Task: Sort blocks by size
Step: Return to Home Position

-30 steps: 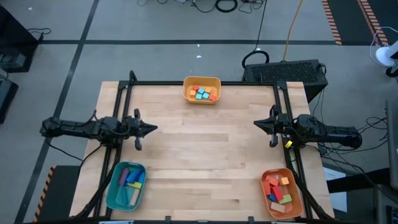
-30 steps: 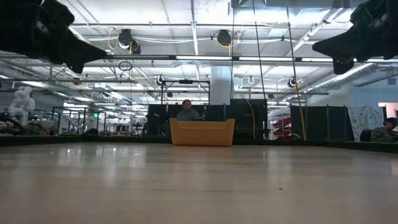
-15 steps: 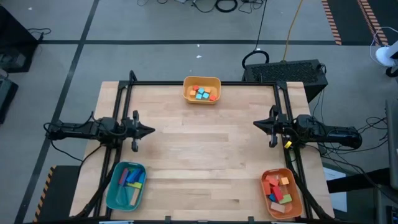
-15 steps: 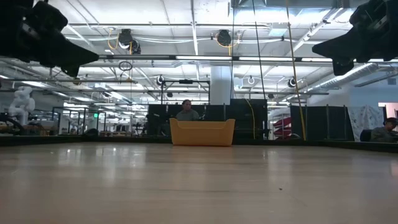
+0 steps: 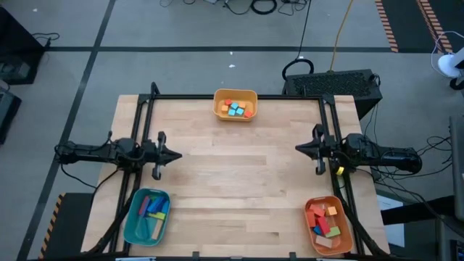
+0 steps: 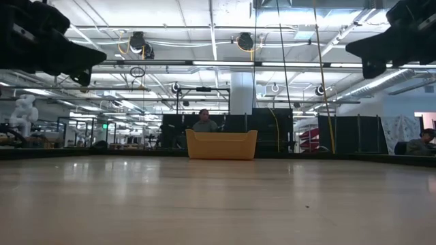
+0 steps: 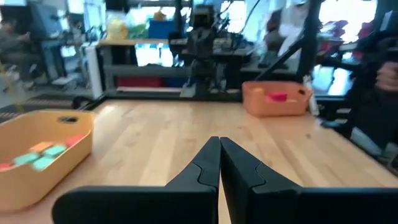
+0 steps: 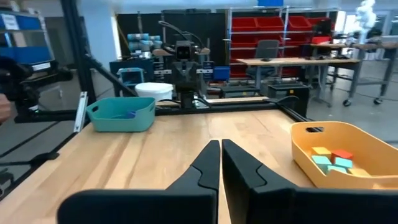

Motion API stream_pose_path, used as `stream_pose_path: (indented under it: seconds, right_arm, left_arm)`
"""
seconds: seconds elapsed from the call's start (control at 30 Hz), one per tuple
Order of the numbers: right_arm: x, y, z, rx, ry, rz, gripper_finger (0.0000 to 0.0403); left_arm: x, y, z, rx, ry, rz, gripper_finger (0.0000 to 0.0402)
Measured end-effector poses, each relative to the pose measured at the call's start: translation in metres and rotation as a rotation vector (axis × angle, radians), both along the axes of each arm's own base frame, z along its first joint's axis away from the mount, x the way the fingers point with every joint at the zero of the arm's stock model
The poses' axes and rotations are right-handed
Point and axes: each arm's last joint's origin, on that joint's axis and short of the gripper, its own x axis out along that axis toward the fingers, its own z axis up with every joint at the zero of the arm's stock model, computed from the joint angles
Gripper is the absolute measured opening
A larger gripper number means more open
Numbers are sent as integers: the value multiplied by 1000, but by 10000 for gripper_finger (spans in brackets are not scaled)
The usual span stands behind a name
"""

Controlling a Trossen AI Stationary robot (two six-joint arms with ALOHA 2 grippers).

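Pale wood worktop [image 5: 239, 188], long blocks [image 5: 151, 208] in the teal tray [image 5: 127, 225] near left, chunkier blocks [image 5: 322, 220] in the orange tray [image 5: 307, 217] near right, left pincer [image 5: 177, 153] and right pincer [image 5: 299, 147] clenched empty at the sides, small cubes [image 5: 235, 109] in the far yellow tray [image 5: 235, 93].

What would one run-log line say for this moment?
left gripper: shut, empty, left side | right gripper: shut, empty, right side | blocks: all seen lie in yellow tray, teal tray, orange tray

Note that the left gripper [image 5: 177, 154] has drawn back slightly toward the left edge of the table [image 5: 239, 188] and sits at about the same height in the low view.
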Motion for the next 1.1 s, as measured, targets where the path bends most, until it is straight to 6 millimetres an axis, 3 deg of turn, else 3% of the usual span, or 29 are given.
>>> stream_pose_path:
  seconds: [0.3,0.53,0.7,1.1]
  right_arm:
    - [1,1,-6,16,39,21,0]
    - [8,0,-16,36,-72,23,0]
    - [11,0,-28,101,-58,-2,0]
    - [12,-1,-30,90,-35,-32,0]
  left_arm:
    - [1,-1,-2,-6,-3,-35,15]
    - [1,-1,-2,-6,-2,-20,15]
    - [1,-1,-2,-6,-1,-17,15]
    - [1,0,-2,-5,1,-14,15]
